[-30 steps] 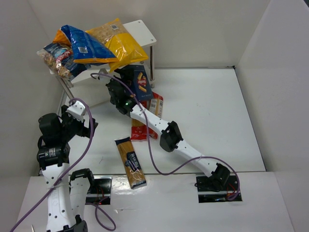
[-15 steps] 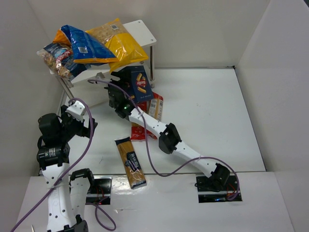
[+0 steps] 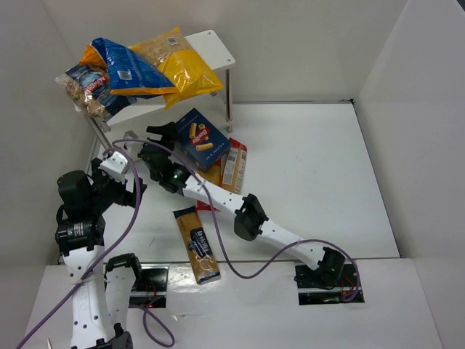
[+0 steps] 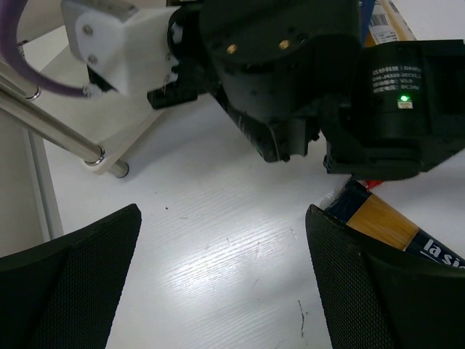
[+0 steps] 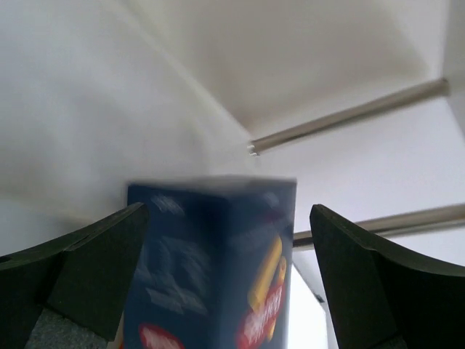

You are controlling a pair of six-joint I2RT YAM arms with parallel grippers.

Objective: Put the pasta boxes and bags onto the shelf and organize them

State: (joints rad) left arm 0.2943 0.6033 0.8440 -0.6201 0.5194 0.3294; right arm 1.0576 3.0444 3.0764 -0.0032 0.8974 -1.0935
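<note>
The right gripper (image 3: 164, 141) gapes wide, with the dark blue box (image 3: 203, 138) beyond its fingertips, just in front of the shelf (image 3: 215, 45). The left gripper (image 4: 221, 218) is spread too.

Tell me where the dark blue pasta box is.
The dark blue pasta box is left of centre in the top view, in front of the shelf, partly over the slim boxes.

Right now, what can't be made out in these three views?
Top view: the lower tier of the shelf is mostly hidden under its top board and the bags.
Top view: the slim boxes are partly covered by the blue box and the right arm.
Right wrist: the blue box is blurred, its print unreadable, its base cut off by the lower edge.
Left wrist: the spaghetti packet is cut off by the right edge.
</note>
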